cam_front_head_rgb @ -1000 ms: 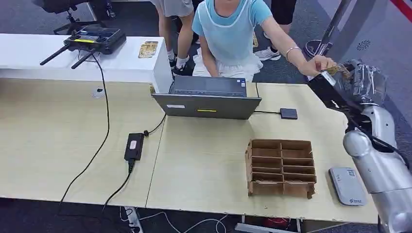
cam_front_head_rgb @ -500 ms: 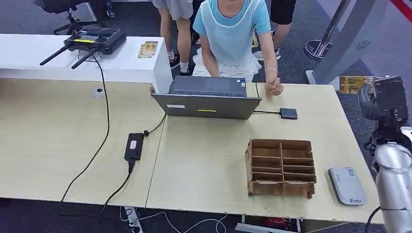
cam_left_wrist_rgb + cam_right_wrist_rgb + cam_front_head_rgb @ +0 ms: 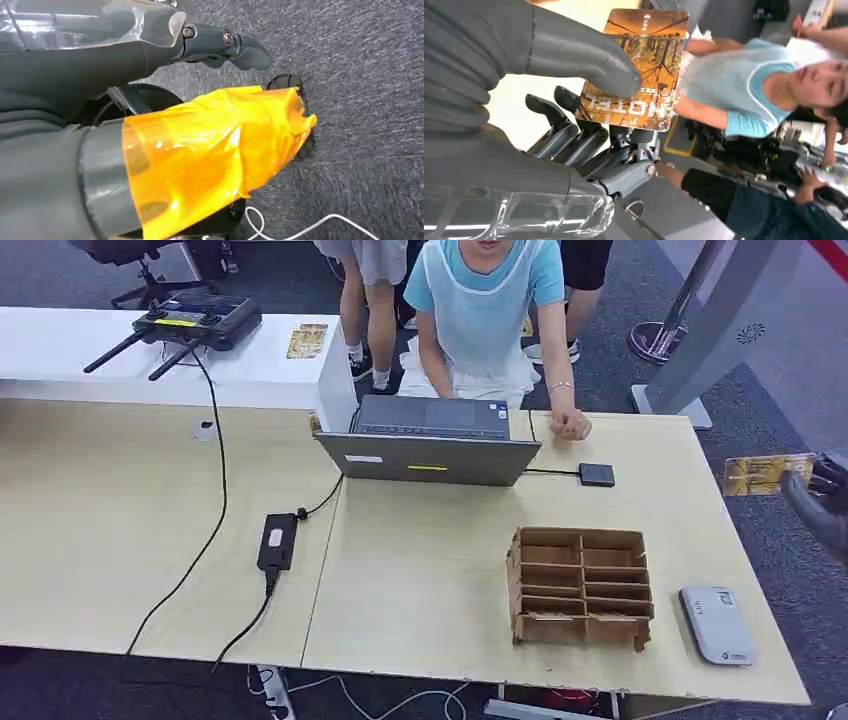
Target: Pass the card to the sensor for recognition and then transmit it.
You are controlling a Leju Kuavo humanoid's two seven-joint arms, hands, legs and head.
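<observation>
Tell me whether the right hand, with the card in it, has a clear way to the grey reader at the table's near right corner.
Probably yes. The right hand holds the card off the table's right edge, and the reader lies flat near that edge, nothing between them; the cardboard organizer sits off to its side.

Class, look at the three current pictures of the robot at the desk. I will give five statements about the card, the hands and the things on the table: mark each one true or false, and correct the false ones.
1. The right hand holds the card between thumb and fingers. True.
2. The card lies flat on the grey reader. False: it is in the hand, off the table's right edge, apart from the reader.
3. The cardboard organiser stands between the laptop and the table's near edge. True.
4. The person is touching the card. False: their hand rests on the table beside the laptop.
5. The left hand holds a second card. False: it holds nothing and wears an orange wrap.
</observation>
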